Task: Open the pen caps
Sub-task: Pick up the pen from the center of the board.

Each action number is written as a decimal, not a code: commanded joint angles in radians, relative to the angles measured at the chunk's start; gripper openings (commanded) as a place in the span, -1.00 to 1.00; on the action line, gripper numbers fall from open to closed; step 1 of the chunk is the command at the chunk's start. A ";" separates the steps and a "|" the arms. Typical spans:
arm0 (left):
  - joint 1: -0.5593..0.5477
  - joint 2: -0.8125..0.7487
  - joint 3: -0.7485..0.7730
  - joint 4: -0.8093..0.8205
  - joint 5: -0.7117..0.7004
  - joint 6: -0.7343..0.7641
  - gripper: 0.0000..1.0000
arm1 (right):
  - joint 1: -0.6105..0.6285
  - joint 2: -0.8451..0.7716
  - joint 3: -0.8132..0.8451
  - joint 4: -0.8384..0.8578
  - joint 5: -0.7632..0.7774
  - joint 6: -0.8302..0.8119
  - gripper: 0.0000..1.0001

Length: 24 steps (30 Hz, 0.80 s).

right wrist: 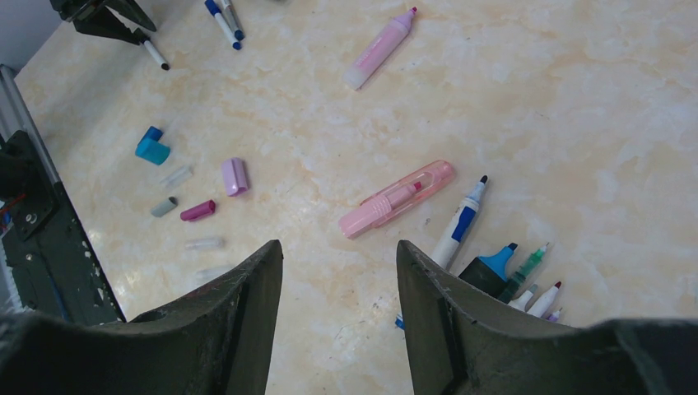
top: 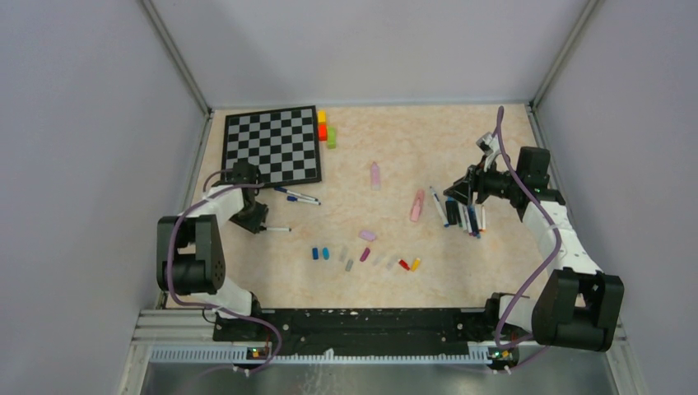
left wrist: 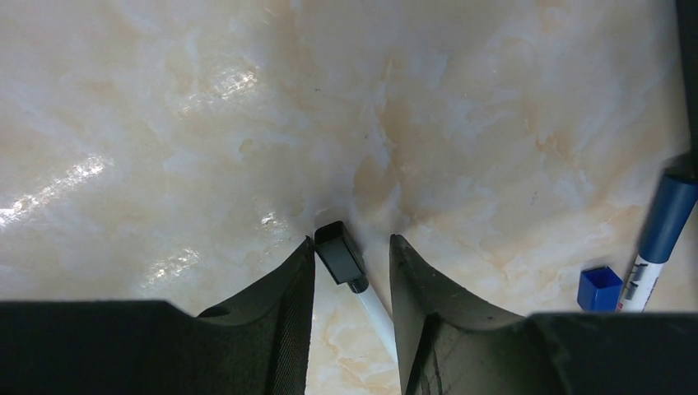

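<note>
My left gripper (left wrist: 352, 240) is down at the table, its jaws half closed around a white pen with a black cap (left wrist: 340, 255). The left finger touches the cap and a gap shows on the right side. In the top view this gripper (top: 253, 224) is near the chessboard's front corner. A blue-capped pen (left wrist: 658, 239) and a loose blue cap (left wrist: 598, 288) lie to its right. My right gripper (right wrist: 338, 244) hangs open and empty above the table, beside a row of pens (top: 461, 216) and a pink highlighter (right wrist: 397, 198). Loose pen caps (top: 365, 254) are scattered at front centre.
A chessboard (top: 274, 146) lies at the back left, with yellow, red and green blocks (top: 325, 129) at its right edge. A second pink marker (top: 375, 174) lies mid-table. Grey walls close in the table on three sides.
</note>
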 commanded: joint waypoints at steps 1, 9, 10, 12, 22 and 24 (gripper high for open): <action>0.009 0.029 0.039 -0.019 0.003 0.010 -0.19 | -0.011 -0.003 0.019 0.019 -0.007 -0.024 0.04; 0.010 0.025 0.050 -0.038 0.017 0.030 -0.56 | -0.011 -0.005 0.020 0.017 -0.007 -0.024 0.04; 0.009 0.013 0.048 -0.037 0.016 0.032 -0.58 | -0.011 -0.005 0.021 0.016 -0.007 -0.024 0.04; 0.009 -0.018 0.043 -0.030 0.013 0.040 -0.63 | -0.011 -0.005 0.021 0.016 -0.007 -0.025 0.04; 0.010 -0.362 -0.100 0.238 0.278 0.170 -0.90 | -0.010 -0.008 0.017 0.006 -0.061 -0.042 0.04; 0.010 -0.454 -0.169 0.367 0.393 0.206 -1.00 | -0.009 -0.010 0.011 0.006 -0.093 -0.047 0.04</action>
